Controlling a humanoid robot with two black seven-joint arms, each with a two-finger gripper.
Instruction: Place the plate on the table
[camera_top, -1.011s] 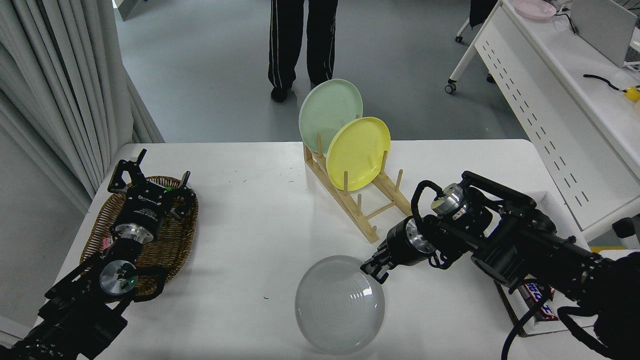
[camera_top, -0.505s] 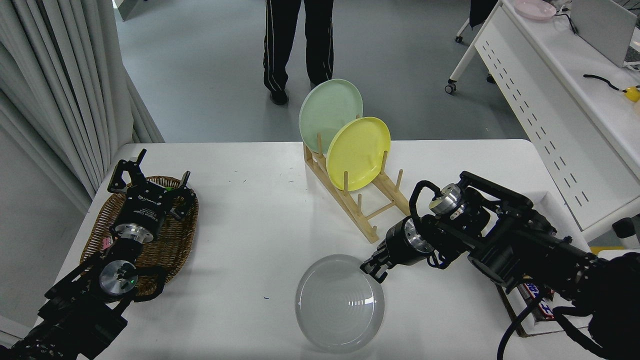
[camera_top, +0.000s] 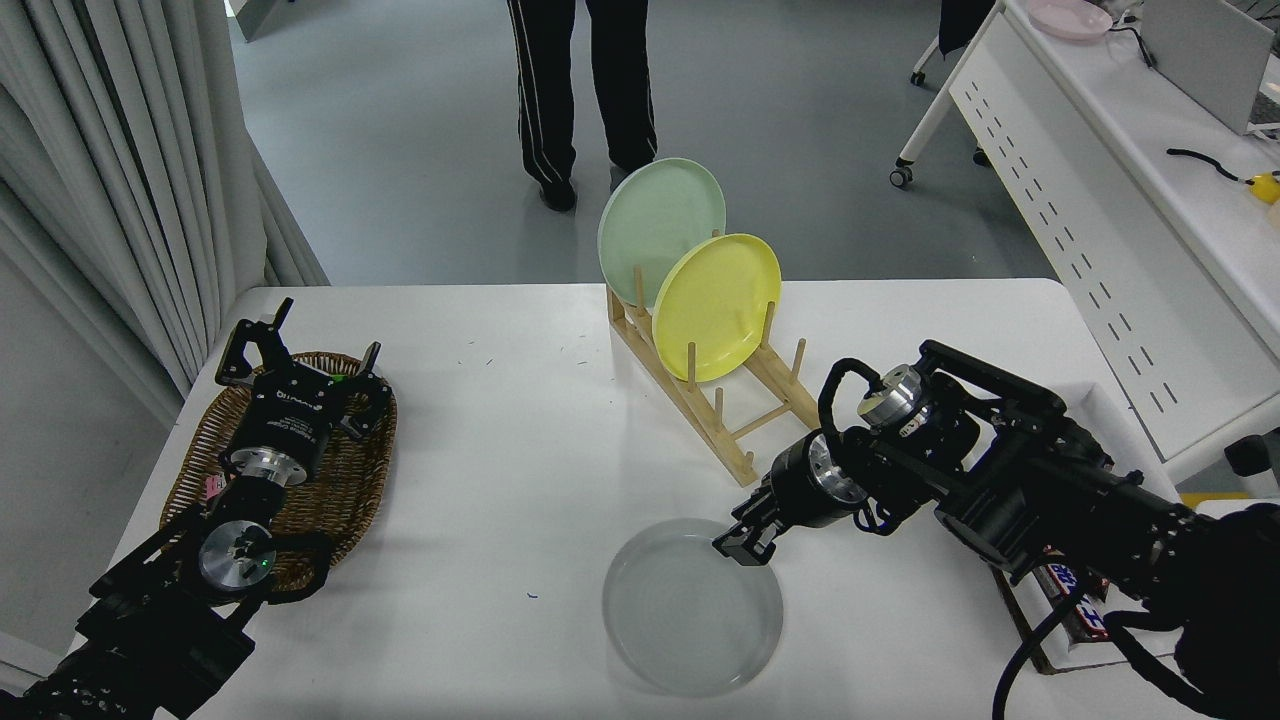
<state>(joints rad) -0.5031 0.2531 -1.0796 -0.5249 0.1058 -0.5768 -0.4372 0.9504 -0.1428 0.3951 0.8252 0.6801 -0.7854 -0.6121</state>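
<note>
Grey-white plate (camera_top: 692, 620) lies flat or nearly so on the desk (camera_top: 520, 440) by its near edge, right of centre. Right gripper (camera_top: 738, 545) jaws partly open at its far rim. To finish well: part the jaws fully, lift straight off, no dragging. Left gripper (camera_top: 300, 372) parked over the basket (camera_top: 205, 450), far-left, jaws spread.

Robotics lab/office: perforated-panel desk (camera_top: 1080, 220) on casters, grey floor (camera_top: 400, 130), curtains (camera_top: 130, 180), person (camera_top: 580, 90) standing by.
</note>
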